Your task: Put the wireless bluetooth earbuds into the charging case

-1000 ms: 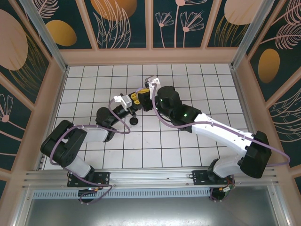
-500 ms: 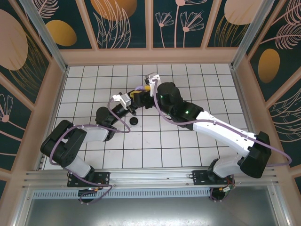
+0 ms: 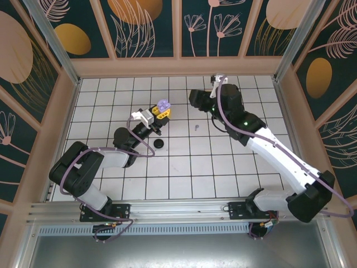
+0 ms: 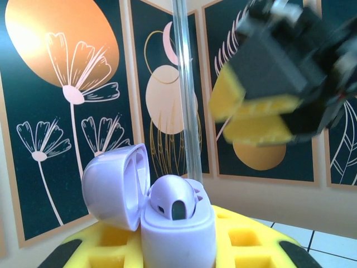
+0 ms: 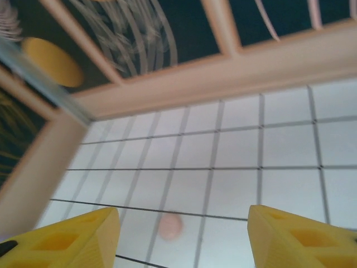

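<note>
The left gripper (image 3: 157, 114) is clamped on the open lilac plastic charging case (image 4: 177, 229), which looks to have one lilac earbud (image 4: 172, 199) seated. Its tiny lilac mate (image 3: 196, 128) lies loose on the white tiled floor (image 3: 223, 162), waiting. The right gripper (image 5: 183, 215) gapes wide and empty.

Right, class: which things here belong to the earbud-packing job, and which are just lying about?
Job: open lilac plastic charging case in the left gripper; lilac earbud seated inside it; tiny greyish bud loose on a tile.
Lying about: black round disc; blurred pale pink round disc.
</note>
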### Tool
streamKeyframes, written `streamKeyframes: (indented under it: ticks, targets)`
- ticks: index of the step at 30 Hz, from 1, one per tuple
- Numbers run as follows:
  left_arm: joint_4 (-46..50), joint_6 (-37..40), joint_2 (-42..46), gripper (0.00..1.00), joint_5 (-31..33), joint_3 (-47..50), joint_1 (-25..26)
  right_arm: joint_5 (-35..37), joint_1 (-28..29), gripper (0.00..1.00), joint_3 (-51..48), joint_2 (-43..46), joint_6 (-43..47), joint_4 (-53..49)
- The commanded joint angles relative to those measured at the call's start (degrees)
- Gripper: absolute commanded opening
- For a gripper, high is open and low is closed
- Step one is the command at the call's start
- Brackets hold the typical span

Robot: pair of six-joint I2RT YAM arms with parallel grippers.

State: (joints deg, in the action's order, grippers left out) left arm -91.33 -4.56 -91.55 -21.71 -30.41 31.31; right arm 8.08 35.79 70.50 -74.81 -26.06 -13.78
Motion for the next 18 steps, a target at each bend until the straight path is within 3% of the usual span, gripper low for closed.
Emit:
streamKeyframes:
  ticks: [1, 11, 18]
  targets:
    - [-5.9, 0.5, 0.8, 0.00, 1.1, 0.7, 0.3, 0.0, -3.5, 0.61, 1.6, -8.2, -6.6, -10.6]
    - [-4.2, 0.9, 3.2, 0.00, 0.2, 1.6, 0.3, -4.7, -6.9, 0.56, 12.6, -31.1, -10.7, -20.7]
    - [-4.5, 1.6, 4.2, 0.00, 0.2, 2.7, 0.3, -6.4, -7.0, 0.51, 16.8, -39.1, -11.6, -22.9]
